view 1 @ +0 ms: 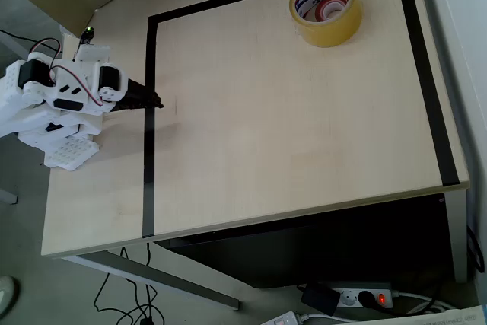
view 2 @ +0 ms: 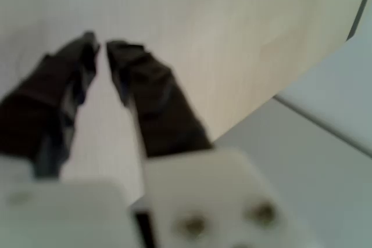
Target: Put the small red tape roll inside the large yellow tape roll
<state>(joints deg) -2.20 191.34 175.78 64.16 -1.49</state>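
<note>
the red roll is sitting inside the yellow roll at the worktop's one o'clock, the claw resting empty, slightly apart, at nine.

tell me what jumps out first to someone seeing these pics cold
The large yellow tape roll stands out near the table's far right corner in the overhead view, with the small red tape roll already lying inside its core. At the left edge, the white arm points its empty black gripper across the black tape border, its fingertips nearly together.
</note>
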